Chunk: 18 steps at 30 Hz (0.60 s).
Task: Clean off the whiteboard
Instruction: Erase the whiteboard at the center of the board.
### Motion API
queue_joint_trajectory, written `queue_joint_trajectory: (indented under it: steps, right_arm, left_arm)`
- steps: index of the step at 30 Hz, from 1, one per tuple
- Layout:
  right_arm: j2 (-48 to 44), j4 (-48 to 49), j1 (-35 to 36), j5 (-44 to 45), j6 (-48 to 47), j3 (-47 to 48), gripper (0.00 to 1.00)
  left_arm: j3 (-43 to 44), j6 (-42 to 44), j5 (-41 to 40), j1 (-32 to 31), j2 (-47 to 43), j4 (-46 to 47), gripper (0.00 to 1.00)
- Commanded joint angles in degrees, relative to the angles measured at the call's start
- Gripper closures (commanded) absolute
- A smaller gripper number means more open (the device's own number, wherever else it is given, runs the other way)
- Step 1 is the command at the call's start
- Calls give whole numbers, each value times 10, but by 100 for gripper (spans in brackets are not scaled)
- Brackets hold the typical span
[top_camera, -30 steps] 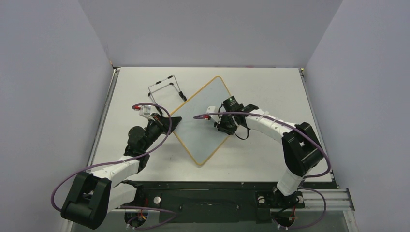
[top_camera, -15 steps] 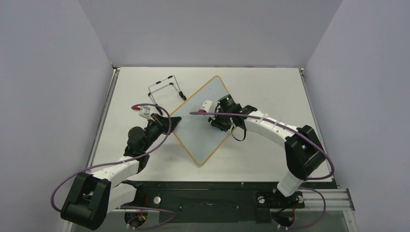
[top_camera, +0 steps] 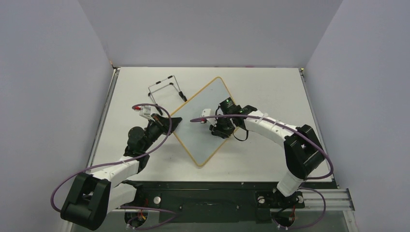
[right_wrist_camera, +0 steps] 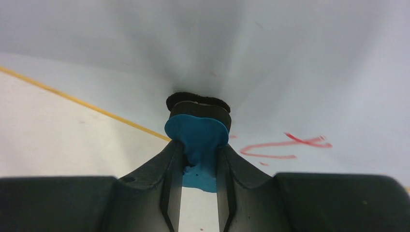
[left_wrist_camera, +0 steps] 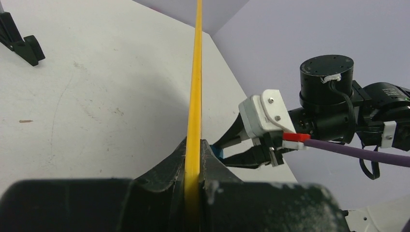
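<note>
You get even, diffuse light from overhead in the top view: the worktop [top_camera: 270, 87] is bright, with only soft, faint shadows under the arms and no hard glare. The glossy face of the whiteboard [top_camera: 196, 137] takes a pale grey-blue cast there. In the left wrist view, the left end effector [left_wrist_camera: 193, 145] sits close to the lens, dark and blurred, while farther things look crisp. In the right wrist view, the right end effector [right_wrist_camera: 199, 150] is likewise soft and underlit. The blue eraser [right_wrist_camera: 196, 133] is saturated, and the red strokes [right_wrist_camera: 285, 145] read sharply amid smooth grey reflections.
</note>
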Motion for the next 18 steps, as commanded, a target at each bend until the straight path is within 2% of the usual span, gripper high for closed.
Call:
queue_joint_trajectory:
  steps: [1, 5, 8, 10, 12, 15, 18]
  right_arm:
    - [-45, -34, -3, -172, 15, 57, 100]
    - [-108, -59, -63, -249, 5, 71, 100]
    - [-144, -61, -110, -239, -14, 34, 100]
    - [-151, -29, -144, -214, 3, 7, 100]
    - [-169, 52, -171, -178, 66, -44, 100]
    - [-212, 203, -178, -136, 110, -141, 100]
    - [-230, 288, -165, -119, 138, -193, 100]
  left_arm:
    - [32, -2, 35, -7, -27, 59, 100]
    - [45, 42, 46, -6, -25, 45, 100]
    - [58, 60, 54, -5, -13, 50, 100]
    - [63, 62, 62, -5, 0, 70, 100]
    - [66, 66, 74, -6, 18, 99, 100]
    - [65, 49, 96, 2, 69, 186, 100]
    - [67, -11, 108, 12, 128, 287, 100]
